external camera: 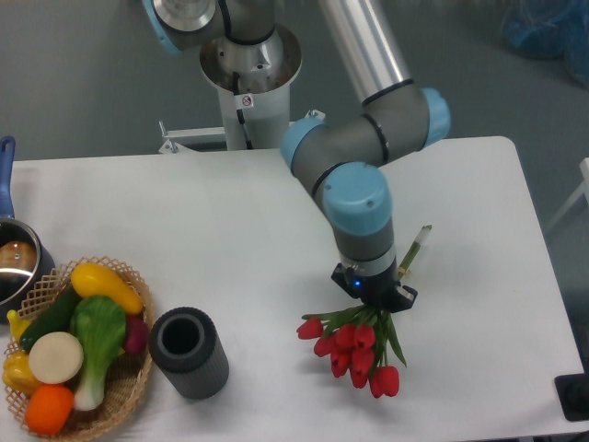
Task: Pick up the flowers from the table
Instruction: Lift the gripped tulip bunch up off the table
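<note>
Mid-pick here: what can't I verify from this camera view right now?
- Flowers' middle stems: covered by the gripper.
- Whether the buds clear the table: the high camera angle hides any gap.

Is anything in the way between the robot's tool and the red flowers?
No, nothing visible is in the way. The tool is already right at the flowers, where the stems meet the buds. The grey cylinder and the basket sit off to the side.
</note>
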Robot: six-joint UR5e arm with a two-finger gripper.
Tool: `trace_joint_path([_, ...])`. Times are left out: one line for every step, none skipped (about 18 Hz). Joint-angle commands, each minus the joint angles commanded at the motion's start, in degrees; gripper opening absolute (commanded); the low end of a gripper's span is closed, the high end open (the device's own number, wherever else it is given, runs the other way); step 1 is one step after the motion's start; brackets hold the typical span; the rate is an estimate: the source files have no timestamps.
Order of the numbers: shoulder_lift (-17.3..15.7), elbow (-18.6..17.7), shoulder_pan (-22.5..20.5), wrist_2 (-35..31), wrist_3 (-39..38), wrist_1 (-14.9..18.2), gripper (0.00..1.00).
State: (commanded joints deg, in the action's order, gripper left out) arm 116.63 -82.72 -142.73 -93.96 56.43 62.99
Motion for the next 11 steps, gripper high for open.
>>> trace_joint_path([0.09,0.97,0.00,0.18,0.09,1.50,0.00])
trace_joint_path([0.09,1.50,-0.09,0.70,0.09,1.95,0.00])
trace_joint_path([0.00,1.77,-0.52,1.40,0.26,2.05,0.00])
trace_joint_path([0.00,2.21,-1.22,2.28,1.48,2.83,0.00])
trace_joint_path([-0.17,3.17,-1.75,3.16,2.97,4.66,0.00])
trace_joint_path([-0.26,4.66,-2.19,4.04,4.38,7.47,0.00])
trace_joint_path([-0.26,6.41,-2.63,4.39,5.35,10.28,0.00])
trace_joint_path([-0.09,7.74,-2.81,4.48,6.23,12.40,0.00])
trace_joint_path([-0.09,8.27,-2.81,4.48,6.68,12.94,0.00])
trace_joint_path([-0.09,8.45,-2.81,4.40,6.77,12.94,0.00])
trace_joint_path([-0.09,8.45,-2.81,4.14,6.77,12.94,0.00])
